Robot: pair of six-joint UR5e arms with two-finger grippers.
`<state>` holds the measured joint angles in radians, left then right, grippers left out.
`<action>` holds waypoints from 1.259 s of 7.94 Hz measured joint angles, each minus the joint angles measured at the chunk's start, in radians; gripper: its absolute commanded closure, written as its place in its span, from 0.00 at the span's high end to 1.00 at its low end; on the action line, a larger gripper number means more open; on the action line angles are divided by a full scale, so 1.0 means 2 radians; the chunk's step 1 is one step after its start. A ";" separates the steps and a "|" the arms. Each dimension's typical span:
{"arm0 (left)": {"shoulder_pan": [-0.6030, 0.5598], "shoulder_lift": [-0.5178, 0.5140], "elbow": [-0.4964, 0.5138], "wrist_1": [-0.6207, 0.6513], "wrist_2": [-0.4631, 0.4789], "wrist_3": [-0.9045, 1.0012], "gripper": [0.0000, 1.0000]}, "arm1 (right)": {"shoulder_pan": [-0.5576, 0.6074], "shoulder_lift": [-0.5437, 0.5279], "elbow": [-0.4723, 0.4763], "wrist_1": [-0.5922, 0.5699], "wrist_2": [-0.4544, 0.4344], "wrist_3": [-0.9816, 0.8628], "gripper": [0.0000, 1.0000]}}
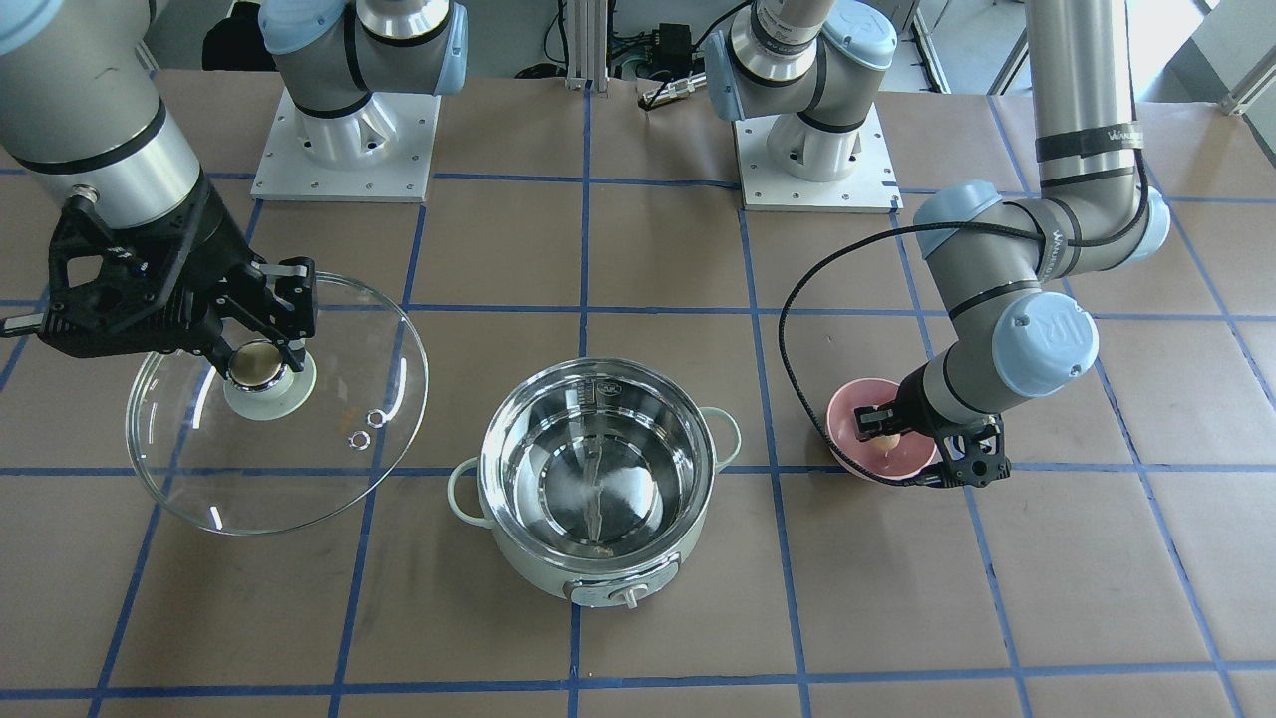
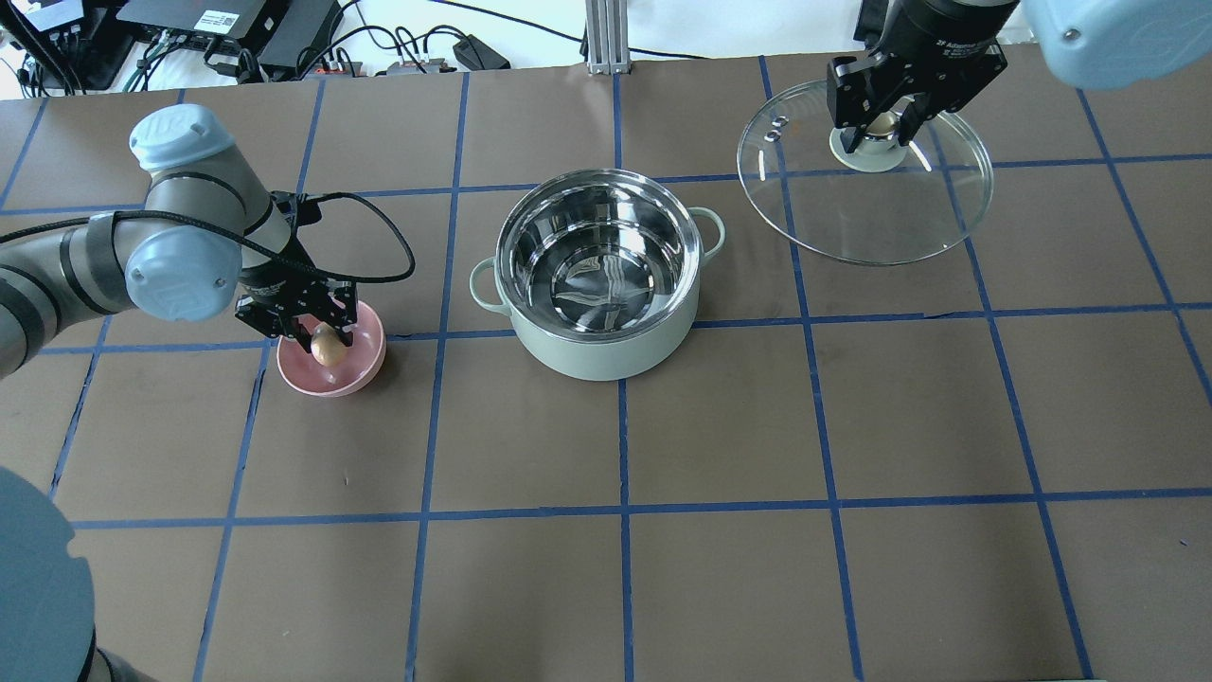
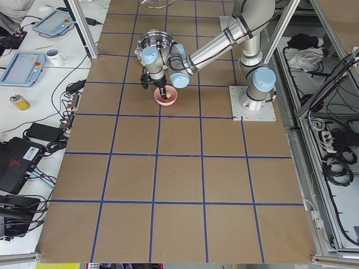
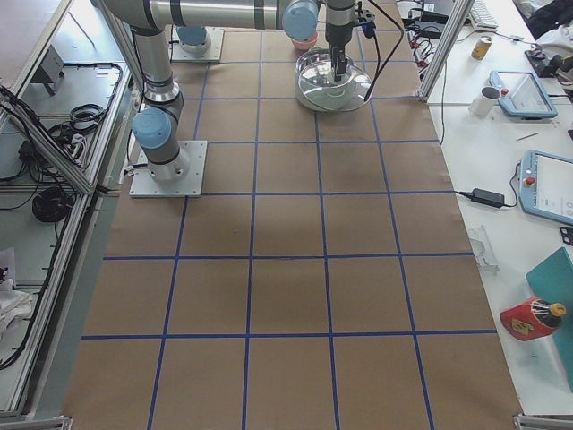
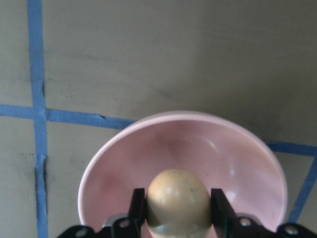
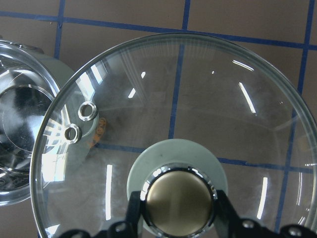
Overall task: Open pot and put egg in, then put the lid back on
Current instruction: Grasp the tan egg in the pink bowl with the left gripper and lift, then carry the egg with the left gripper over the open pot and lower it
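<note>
Our left gripper point(image 2: 326, 339) squeezes the egg point(image 5: 178, 198) in the pink bowl point(image 2: 358, 372). The pot point(image 2: 606, 352) in the middle is open and empty. Our right gripper point(image 2: 884, 131) pinches the lid point(image 2: 871, 223) by its knob point(image 6: 178, 201), away from the pot. Egg and lid must go in next.

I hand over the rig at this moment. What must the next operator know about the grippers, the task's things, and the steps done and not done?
The left gripper is shut on the egg, inside the pink bowl.
The right gripper is shut on the knob of the lid, held aside, on the robot's right of the pot.
The pot is open, with no egg in it.
Done: lid off, egg gripped.
Left: egg into pot, lid back on.
</note>
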<state>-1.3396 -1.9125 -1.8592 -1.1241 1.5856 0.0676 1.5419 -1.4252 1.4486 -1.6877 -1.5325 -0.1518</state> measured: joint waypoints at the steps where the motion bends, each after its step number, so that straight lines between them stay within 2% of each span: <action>1: 0.001 0.011 0.018 -0.024 0.000 0.000 0.11 | 0.000 0.000 0.001 0.000 0.000 0.000 0.00; 3: -0.004 0.042 0.057 -0.073 -0.001 -0.021 0.11 | 0.000 -0.003 0.001 0.002 -0.001 0.000 0.00; 5: -0.030 0.066 0.074 -0.095 -0.002 -0.058 0.12 | 0.000 -0.004 0.001 0.002 -0.001 0.000 0.00; 8: -0.122 0.067 0.126 -0.096 -0.013 -0.152 0.13 | 0.000 -0.005 0.001 0.002 0.001 0.000 0.00; 10: -0.163 0.053 0.155 -0.076 -0.040 -0.199 0.13 | 0.000 -0.005 0.001 0.002 0.003 0.000 0.00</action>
<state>-1.6664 -1.8059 -1.5488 -1.2763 1.5051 -0.3312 1.5421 -1.4345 1.4513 -1.6843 -1.5275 -0.1519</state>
